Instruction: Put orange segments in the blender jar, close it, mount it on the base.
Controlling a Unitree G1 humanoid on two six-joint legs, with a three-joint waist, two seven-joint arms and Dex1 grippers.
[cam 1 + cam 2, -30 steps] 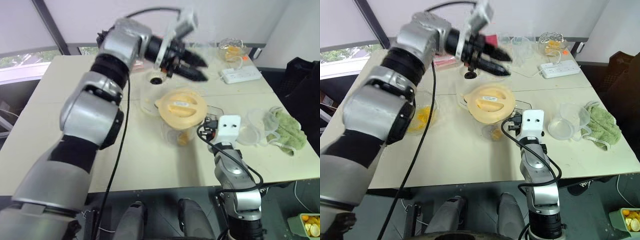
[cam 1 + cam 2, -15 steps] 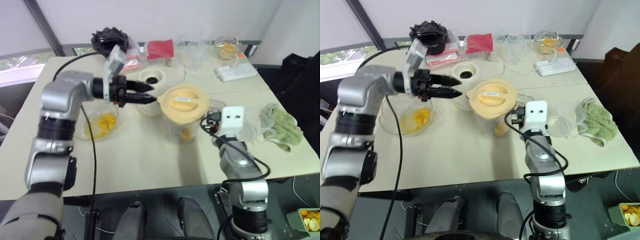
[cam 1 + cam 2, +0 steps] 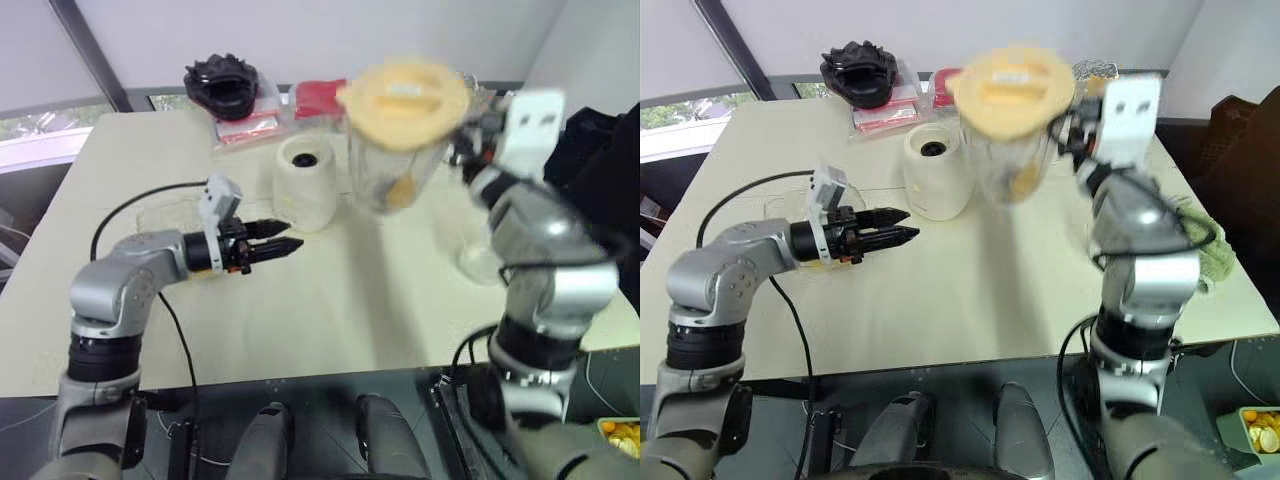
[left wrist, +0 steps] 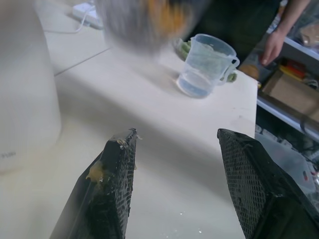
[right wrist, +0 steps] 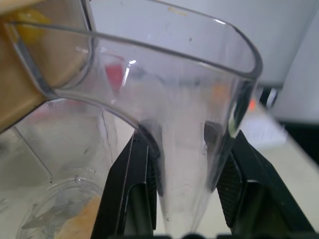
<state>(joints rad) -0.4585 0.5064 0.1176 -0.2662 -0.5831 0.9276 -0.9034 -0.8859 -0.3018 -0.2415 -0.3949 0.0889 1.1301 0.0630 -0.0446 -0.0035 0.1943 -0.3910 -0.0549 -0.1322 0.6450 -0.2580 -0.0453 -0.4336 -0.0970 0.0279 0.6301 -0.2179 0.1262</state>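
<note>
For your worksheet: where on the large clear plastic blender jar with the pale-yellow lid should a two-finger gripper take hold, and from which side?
Grip the large clear plastic blender jar by its side handle, coming from the handle side. The handle is a narrow strip that two fingers can close around, as the right gripper does; the body is too wide.

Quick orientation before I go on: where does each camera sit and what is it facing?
Head stereo pair: looks down over the table; both arms show, with the lidded blender jar beside the base.
Left wrist: looks along the open left gripper, past the base toward a clear cup.
Right wrist: faces the jar's handle, clamped by the right gripper.
All share the jar.
</note>
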